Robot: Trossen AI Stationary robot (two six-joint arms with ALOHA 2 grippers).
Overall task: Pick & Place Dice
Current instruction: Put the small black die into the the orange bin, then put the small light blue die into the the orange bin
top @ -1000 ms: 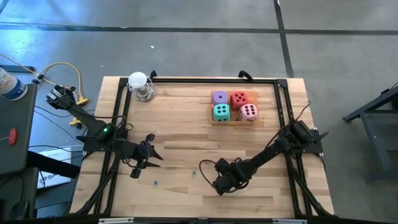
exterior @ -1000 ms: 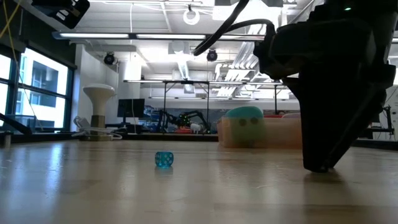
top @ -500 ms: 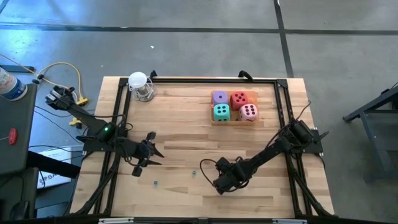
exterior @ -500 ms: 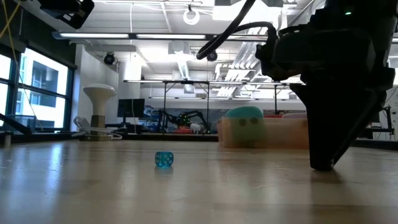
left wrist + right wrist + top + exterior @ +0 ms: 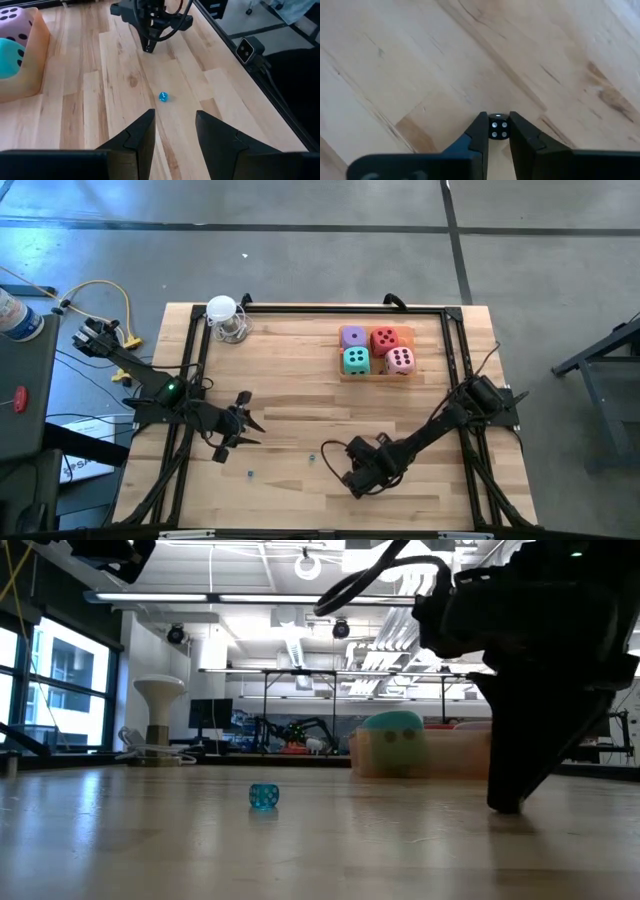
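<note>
The four dice [image 5: 375, 349] sit together in a shallow tray [image 5: 404, 369] at the bench's [image 5: 300, 400] far side, while the right tool [image 5: 498, 131] pinches a tiny black die [image 5: 498, 124] on the bench and the left tool [image 5: 174, 131] hovers parted.

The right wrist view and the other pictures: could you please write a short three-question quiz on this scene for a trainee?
1. True or false: the four large dice all sit together in the tray at the far side of the table.
2. Pick one: what sits between the fingers of the right gripper?
A. a small black die
B. the teal die
C. nothing
3. Fill the gap: the small blue die lies loose on the wood, ahead of the open fingers of the ___ gripper.

Key
1. True.
2. A.
3. Left: the left gripper hovers with its fingers apart and holds nothing.
</note>
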